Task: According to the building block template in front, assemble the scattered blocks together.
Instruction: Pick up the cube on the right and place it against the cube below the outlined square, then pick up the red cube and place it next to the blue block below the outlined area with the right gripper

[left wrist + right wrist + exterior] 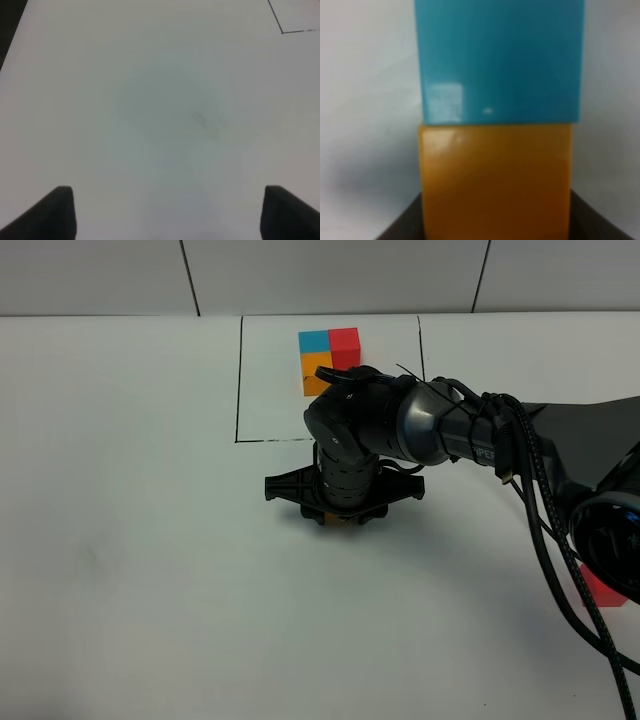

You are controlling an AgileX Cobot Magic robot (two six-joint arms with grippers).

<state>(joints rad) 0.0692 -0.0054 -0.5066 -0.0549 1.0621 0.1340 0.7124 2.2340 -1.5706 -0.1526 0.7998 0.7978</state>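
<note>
So, right gripper (338, 514) is pinching the orange block (495, 180) w/ blue block (501, 60) touching it. Red block (603, 592) is lying apart, yet to join; left gripper (167, 212) is hanging spread.

The table (130, 540) is white and plain, and a thin black outline (239, 390) of a rectangle is drawn on it at the far middle. Inside this outline, at its far side, lies a group of three joined cubes (322, 348): blue, red and orange. Nearer, about in the middle of the table, an orange block (495, 180) lies with a blue block (500, 60) touching one side of it. A red block (603, 590) lies close to the right edge, partly hidden.
</note>
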